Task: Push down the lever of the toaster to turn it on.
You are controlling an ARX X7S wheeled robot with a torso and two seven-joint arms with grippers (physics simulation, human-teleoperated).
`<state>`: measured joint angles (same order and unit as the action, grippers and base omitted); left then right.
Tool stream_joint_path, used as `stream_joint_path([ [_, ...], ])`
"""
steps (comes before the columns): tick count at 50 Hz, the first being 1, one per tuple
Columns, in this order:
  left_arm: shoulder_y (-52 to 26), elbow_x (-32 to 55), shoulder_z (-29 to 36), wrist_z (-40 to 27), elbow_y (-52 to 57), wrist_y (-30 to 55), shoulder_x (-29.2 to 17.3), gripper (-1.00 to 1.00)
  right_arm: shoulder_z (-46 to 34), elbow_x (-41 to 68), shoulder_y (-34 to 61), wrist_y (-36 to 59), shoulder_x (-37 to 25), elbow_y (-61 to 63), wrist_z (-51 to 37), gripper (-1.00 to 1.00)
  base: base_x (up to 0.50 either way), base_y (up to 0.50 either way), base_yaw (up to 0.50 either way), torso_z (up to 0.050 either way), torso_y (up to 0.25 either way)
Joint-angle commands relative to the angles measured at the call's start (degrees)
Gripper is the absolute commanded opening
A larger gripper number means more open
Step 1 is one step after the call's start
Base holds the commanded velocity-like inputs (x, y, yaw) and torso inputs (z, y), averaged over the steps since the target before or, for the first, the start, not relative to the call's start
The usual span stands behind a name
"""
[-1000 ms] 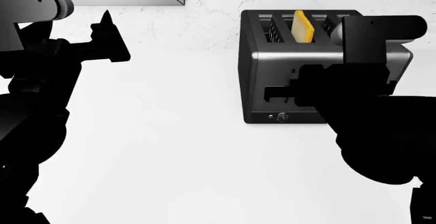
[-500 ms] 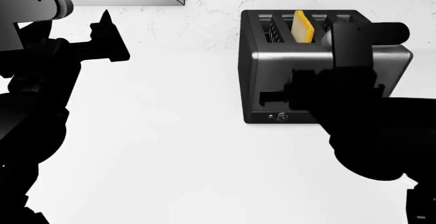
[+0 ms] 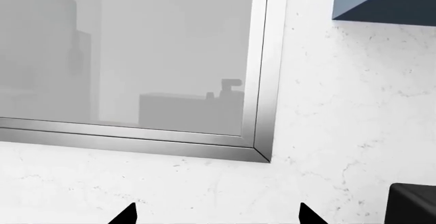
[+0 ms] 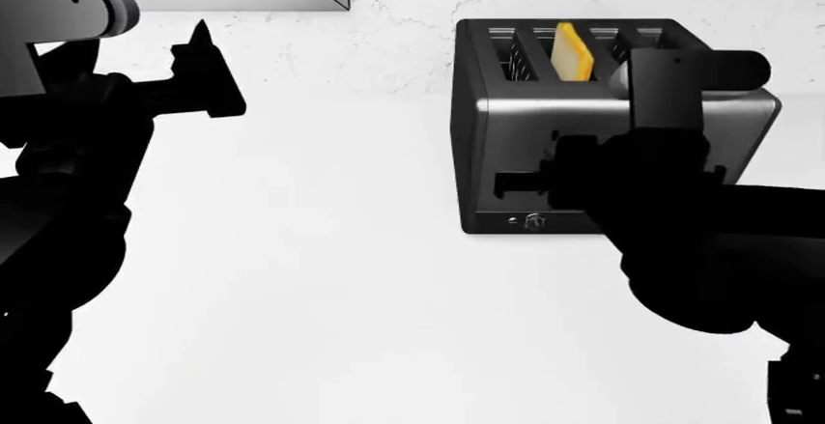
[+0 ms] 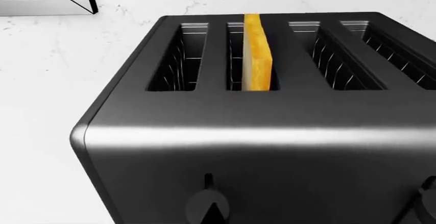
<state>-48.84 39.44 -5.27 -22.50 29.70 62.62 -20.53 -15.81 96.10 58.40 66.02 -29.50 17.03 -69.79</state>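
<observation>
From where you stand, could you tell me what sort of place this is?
Probably a kitchen counter: a four-slot toaster holding a slice of bread stands on a white marbled worktop, beside a steel-framed window.

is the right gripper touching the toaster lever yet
Cannot tell. In the right wrist view a dark fingertip overlaps the lever; in the head view the right gripper covers it.

The head view looks steeply down on the white bench [image 4: 323, 279], taking in both arms and the toaster [image 4: 516, 125] at mid distance. The right wrist view sits close above the toaster [image 5: 272, 147], facing its slots and front; both show the yellow slice [image 5: 257, 50]. The left wrist view faces the steel-framed panel [image 3: 262, 81], whose corner the head view shares.
</observation>
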Motion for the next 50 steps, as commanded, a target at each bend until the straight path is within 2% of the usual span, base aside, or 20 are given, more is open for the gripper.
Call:
stream_joint_path([
  [1,0.0,0.8,-0.4,-0.4,0.1,0.6,0.0,1.0,-1.2,-1.2,-0.4,0.1,0.0,-1.2,1.5,-1.0,0.0,0.0,0.0,0.0,0.0],
  [50,-0.2,0.8,0.9,-1.1,-1.0,-1.0,-0.5,1.0,-5.3,-3.9,-5.1,-0.2,-0.6,-4.2,5.3,-1.0,0.0,0.0,0.0,0.0,0.0],
])
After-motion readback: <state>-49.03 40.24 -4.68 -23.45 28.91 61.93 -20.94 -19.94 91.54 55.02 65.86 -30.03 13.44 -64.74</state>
